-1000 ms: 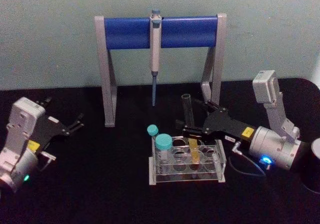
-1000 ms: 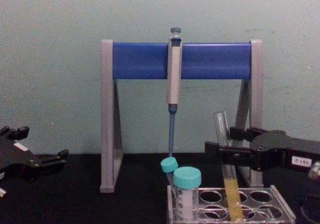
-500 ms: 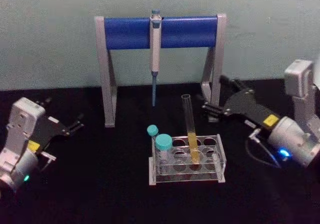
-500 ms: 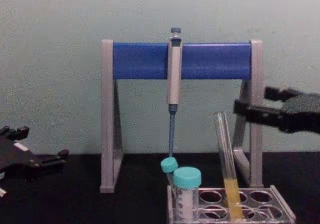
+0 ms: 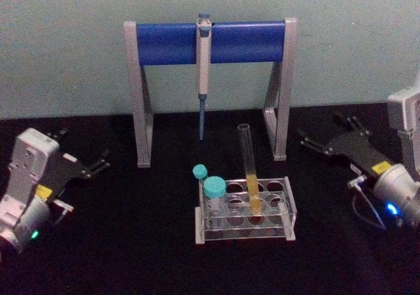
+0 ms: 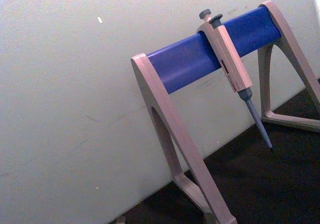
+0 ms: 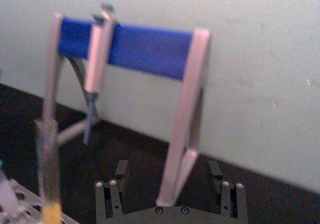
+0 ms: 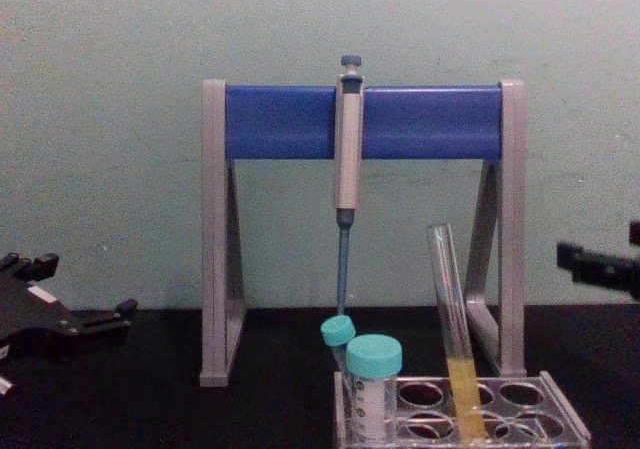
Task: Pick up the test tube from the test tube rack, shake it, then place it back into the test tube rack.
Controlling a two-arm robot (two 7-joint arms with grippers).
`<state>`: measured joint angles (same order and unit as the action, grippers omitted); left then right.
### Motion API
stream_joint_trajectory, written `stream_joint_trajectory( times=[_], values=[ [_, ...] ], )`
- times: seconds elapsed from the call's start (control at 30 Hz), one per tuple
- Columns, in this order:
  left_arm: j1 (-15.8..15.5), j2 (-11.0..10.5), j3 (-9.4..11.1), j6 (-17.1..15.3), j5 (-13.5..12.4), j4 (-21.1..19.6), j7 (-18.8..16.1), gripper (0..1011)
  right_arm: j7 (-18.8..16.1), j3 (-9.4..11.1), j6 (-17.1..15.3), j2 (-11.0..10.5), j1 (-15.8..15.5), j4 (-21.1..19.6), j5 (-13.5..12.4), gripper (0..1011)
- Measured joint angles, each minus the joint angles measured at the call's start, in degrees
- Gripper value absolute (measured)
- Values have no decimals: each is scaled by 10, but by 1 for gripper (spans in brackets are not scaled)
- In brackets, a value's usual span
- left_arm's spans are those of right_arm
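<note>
A pale green wall backs my black counter (image 5: 131,242). Near the counter's front middle I see the low clear plastic test tube rack (image 5: 244,209), and the long thin clear glass test tube (image 5: 249,170) with yellow-orange liquid stands in one of its holes, leaning slightly, with nothing gripping it. Two teal-capped plastic tubes (image 5: 213,193) sit at the rack's left end. Behind, toward the wall, the grey-and-blue pipette stand (image 5: 210,42) carries a grey pipette (image 5: 203,58). My right hand (image 5: 328,137) hovers by the counter's right edge, well apart from the tube, fingers (image 7: 112,196) spread and empty. My left hand (image 5: 95,163) rests parked by the left edge, fingers apart, holding nothing.
</note>
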<state>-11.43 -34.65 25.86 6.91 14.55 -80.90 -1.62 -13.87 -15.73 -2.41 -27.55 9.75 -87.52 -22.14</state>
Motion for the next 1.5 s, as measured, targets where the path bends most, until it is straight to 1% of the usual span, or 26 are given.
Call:
stream_joint_trajectory(
  times=[0.2,0.37,0.47,1.5],
  values=[
    [0,0,0,0,0,0,0,1001,13,5,-27,13,-3,26,10,1000],
    [0,0,0,0,0,0,0,1001,12,8,-38,23,-2,42,13,1000],
    [0,0,0,0,0,0,0,1001,5,11,-41,28,0,51,13,1000],
    [0,0,0,0,0,0,0,1001,7,10,-41,26,0,49,14,1000]
  ],
)
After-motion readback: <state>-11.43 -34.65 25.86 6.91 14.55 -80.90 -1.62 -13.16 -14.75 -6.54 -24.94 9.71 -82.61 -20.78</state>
